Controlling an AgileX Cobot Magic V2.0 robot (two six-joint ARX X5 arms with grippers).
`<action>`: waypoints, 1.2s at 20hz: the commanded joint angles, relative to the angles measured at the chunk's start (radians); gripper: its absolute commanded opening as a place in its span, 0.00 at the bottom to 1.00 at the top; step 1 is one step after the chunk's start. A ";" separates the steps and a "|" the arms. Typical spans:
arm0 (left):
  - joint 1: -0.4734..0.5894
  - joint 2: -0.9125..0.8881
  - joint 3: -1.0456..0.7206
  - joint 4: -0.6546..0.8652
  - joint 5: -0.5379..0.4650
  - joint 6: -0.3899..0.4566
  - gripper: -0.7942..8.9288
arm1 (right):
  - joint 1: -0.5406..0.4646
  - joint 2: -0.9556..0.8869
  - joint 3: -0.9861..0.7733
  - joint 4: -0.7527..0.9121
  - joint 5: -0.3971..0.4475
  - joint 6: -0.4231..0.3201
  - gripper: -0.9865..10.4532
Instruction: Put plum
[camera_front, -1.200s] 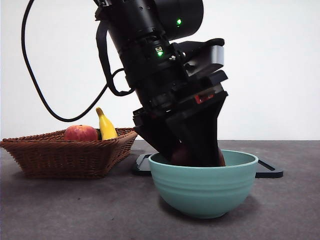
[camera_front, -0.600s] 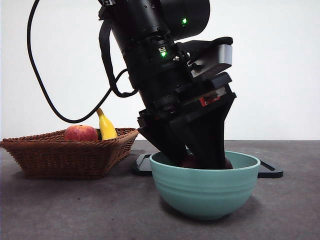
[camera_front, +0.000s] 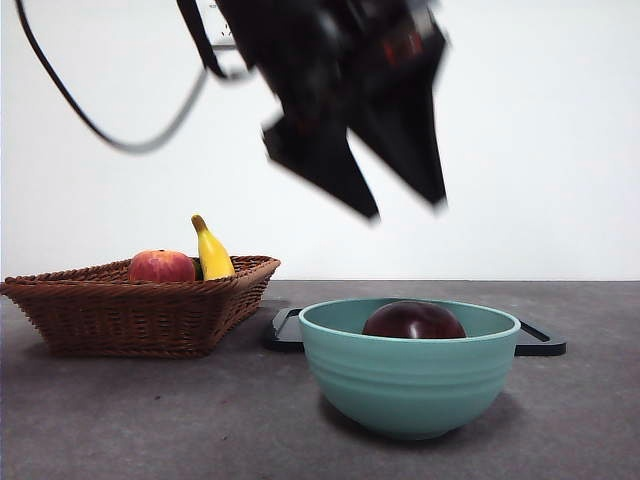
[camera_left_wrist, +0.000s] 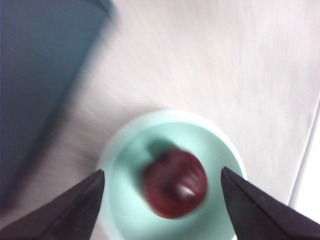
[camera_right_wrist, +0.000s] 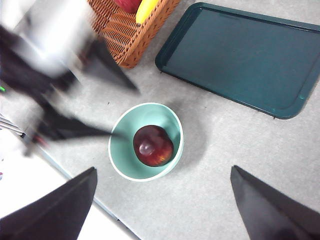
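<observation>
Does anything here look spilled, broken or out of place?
Nothing stands out. The plum sits whole inside the green bowl, the bowl stands upright, and the left gripper hangs open above it.

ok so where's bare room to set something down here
The dark tray behind the bowl is bare, as is the table beside the bowl. The bowl holds the plum; the basket holds fruit.

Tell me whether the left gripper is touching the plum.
Apart. The front view shows the left gripper open, well above the bowl, with bare wall between it and the plum.
</observation>
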 joint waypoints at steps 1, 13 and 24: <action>0.038 -0.074 0.021 -0.004 -0.002 -0.048 0.47 | 0.002 0.006 0.019 0.008 0.000 0.010 0.46; 0.488 -0.554 -0.066 -0.203 0.188 -0.077 0.47 | 0.002 0.006 0.019 0.010 0.000 0.010 0.46; 0.532 -0.753 -0.392 -0.296 0.522 -0.072 0.47 | 0.003 0.006 0.019 0.005 0.000 0.010 0.46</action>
